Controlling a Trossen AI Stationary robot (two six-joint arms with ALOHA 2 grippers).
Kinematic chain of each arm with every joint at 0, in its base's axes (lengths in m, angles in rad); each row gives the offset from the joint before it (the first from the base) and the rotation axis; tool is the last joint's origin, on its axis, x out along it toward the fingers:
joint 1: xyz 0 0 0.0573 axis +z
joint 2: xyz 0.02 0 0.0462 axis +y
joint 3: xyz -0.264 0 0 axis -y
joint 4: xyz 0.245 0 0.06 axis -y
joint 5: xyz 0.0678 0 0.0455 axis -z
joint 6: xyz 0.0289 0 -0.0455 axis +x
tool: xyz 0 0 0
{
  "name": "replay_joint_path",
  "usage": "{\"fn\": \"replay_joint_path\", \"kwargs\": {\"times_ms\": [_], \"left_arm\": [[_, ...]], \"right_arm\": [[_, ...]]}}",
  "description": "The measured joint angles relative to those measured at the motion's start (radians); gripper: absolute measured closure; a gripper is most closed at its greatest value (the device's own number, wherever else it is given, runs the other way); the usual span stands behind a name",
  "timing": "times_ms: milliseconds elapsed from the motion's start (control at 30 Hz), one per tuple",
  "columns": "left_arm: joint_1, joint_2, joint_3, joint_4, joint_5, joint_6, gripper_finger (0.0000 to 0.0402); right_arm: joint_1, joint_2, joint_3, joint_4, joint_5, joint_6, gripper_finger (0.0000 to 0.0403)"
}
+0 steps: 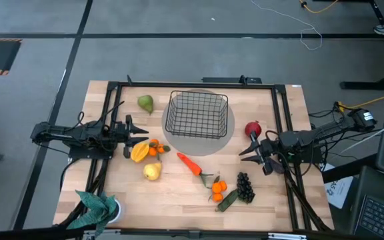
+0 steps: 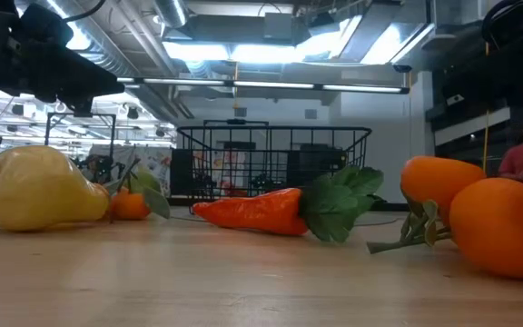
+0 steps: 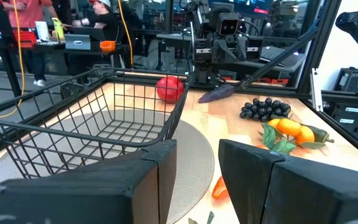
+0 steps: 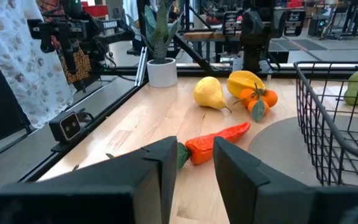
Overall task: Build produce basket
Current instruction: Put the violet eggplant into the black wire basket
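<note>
High view — basket empty, produce scattered

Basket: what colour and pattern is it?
Black open wire grid, empty inside; the basket shows best in the left wrist view.

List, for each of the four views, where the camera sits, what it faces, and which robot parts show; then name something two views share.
High: overhead, straight down; both arms, basket.
Low: tabletop level, facing basket; carrot up front, both grippers at the top corners.
Left wrist: past open left end effector toward basket, right arm beyond.
Right wrist: past open right end effector toward carrot, left arm beyond.
Shared: carrot, low and right wrist.
</note>
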Motion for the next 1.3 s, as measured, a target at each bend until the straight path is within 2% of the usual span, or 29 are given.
{"fn": "replay_joint_path", "kwargs": {"times_ms": [400,667,1000,1300], "left_arm": [[0.000,0.000,0.000,0.000,0.000,0.000,0.0292],[0.000,0.000,0.000,0.000,0.000,0.000,0.0292],[0.000,0.000,0.000,0.000,0.000,0.000,0.0292],[0.000,0.000,0.000,0.000,0.000,0.000,0.0292]], "right_arm": [[0.000,0.001,0.000,0.034,0.004,0.278,0.0299],[0.000,0.001,0.000,0.092,0.171,0.283,0.0299],[0.000,0.002,0.000,0.099,0.175,0.286,0.0299],[0.014,0.089,0.000,0.248,0.189,0.287,0.0299]]}}
